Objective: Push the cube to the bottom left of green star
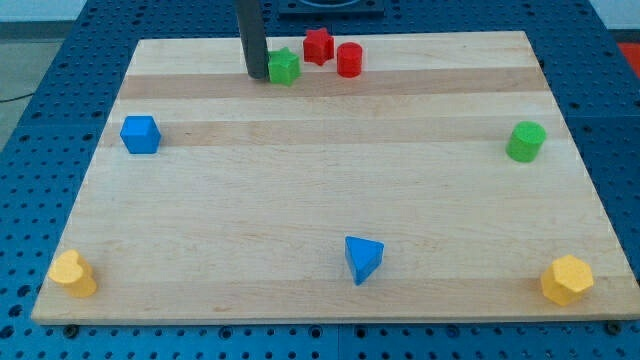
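Basically wooden counter (330, 200) on blue pegboard (30, 60). Rod upright, no jaws; my tip (256, 75) touching green star (285, 66) at its 9 o'clock. Blue cube (140, 134) well apart, 8 o'clock.

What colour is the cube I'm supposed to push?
Blue: the blue cube sits near the board's left edge in the camera view.

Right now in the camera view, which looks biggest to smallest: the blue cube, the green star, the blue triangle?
1. blue cube
2. blue triangle, though it sits nearest the camera
3. green star, farthest away, beside my tip
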`<move>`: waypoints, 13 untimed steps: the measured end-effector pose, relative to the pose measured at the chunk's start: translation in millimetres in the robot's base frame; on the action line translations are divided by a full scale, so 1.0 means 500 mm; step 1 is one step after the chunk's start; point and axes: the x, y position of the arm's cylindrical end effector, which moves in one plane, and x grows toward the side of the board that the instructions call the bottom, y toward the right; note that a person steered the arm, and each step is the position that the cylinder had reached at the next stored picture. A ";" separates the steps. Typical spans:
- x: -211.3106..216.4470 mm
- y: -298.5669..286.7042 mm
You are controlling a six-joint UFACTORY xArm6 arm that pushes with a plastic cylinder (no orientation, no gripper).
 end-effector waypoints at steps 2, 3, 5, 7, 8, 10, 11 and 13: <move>-0.008 -0.236; 0.095 -0.333; 0.326 -0.368; 0.241 -0.309; 0.181 -0.248; 0.133 -0.156; 0.192 -0.218; 0.270 -0.171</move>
